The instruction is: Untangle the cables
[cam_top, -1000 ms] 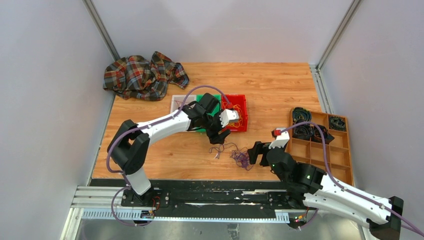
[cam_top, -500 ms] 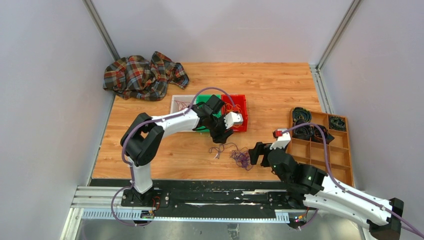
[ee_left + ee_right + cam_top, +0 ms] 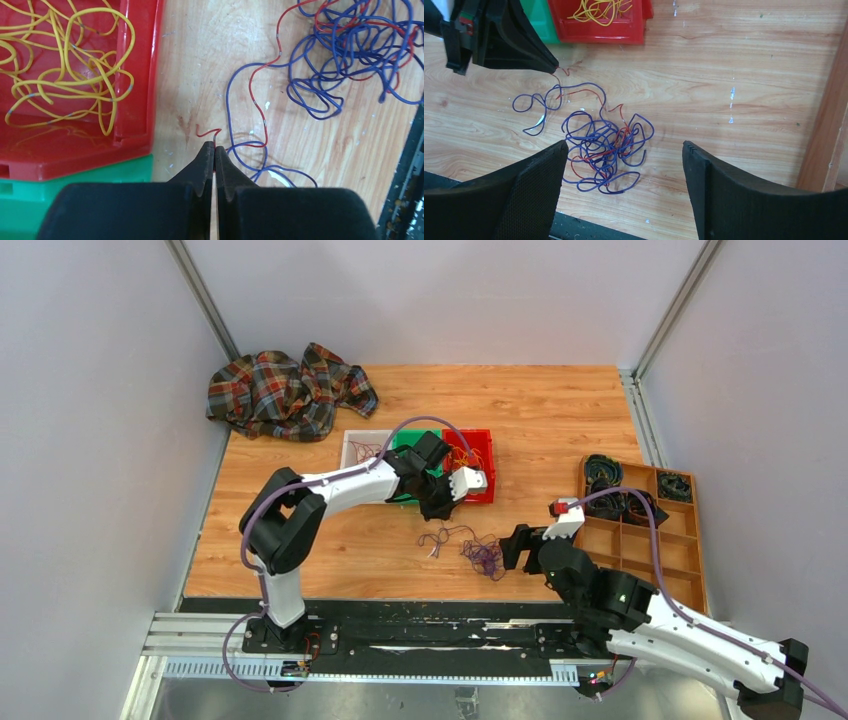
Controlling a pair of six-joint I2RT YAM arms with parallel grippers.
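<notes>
Left gripper [image 3: 214, 150] clamped on the free end of the red cable [image 3: 260, 107] — sensible grab point, an end can be drawn out instead of tightening the knot. The rest of it runs into the blue-purple cables [image 3: 600, 150], bunched on the table [image 3: 560, 420] just ahead of the right gripper [image 3: 513, 546], jaws wide, empty — likely poised to pin the bunch. Yellow cables [image 3: 70, 65] sit in the red bin [image 3: 70, 147]. Red threads through several blue loops, expect snags. Compartment tray [image 3: 690, 580] and plaid cloth [image 3: 285, 390] are well apart from this.
</notes>
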